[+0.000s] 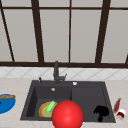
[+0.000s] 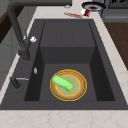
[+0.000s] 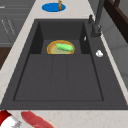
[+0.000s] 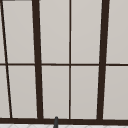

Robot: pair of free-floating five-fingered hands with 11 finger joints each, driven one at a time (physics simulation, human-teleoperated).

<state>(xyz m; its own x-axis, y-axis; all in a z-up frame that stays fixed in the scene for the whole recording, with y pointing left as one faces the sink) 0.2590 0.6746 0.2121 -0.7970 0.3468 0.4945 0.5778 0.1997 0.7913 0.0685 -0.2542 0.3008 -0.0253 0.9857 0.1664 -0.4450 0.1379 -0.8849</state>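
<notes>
A black hand, my right one (image 1: 101,111), hangs low at the front right, before the sink's shallow right half. A big red ball (image 1: 67,114) sits at the front centre, to the left of that hand and apart from it. In the deep left basin lies a yellow-rimmed brown plate (image 1: 42,111) (image 2: 78,88) (image 3: 53,50) with a green cucumber (image 1: 50,106) (image 2: 62,83) (image 3: 64,47) on it. The ball covers the plate's right edge in the front view.
A dark faucet (image 1: 56,72) (image 2: 17,32) (image 3: 96,22) stands behind the black sink (image 1: 87,96). A blue plate (image 1: 6,103) (image 3: 51,7) rests on the left counter. On the right counter lie a red strip (image 1: 117,105) (image 2: 73,15) (image 3: 35,119) and a red-and-white can (image 1: 121,114) (image 3: 6,120).
</notes>
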